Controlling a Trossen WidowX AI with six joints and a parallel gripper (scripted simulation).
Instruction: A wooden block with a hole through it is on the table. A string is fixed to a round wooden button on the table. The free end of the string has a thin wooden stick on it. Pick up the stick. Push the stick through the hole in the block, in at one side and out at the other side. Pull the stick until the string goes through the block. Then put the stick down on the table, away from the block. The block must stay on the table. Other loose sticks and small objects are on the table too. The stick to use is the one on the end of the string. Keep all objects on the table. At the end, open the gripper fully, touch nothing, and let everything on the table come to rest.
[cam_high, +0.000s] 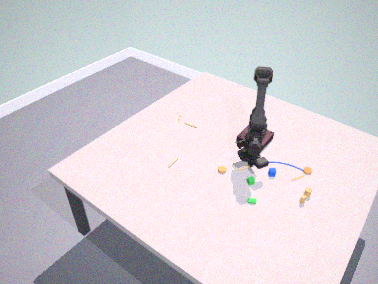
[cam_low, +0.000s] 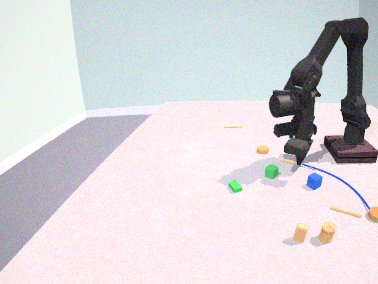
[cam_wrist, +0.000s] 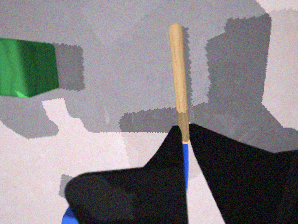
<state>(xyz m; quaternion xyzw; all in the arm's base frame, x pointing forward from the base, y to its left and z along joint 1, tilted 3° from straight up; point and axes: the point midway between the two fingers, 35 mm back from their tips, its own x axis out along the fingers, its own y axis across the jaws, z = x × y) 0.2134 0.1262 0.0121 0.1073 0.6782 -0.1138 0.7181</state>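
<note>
My gripper is down at the table and shut on the near end of the thin wooden stick, where the blue string joins it. The stick lies flat and points away from the fingers. The string curves off to the round wooden button. Two small wooden blocks stand near the button. I cannot tell which one has the hole.
A green cube lies close to the stick's tip, and a flat green block lies further out. A blue cube, a loose disc, loose sticks and the arm base are nearby.
</note>
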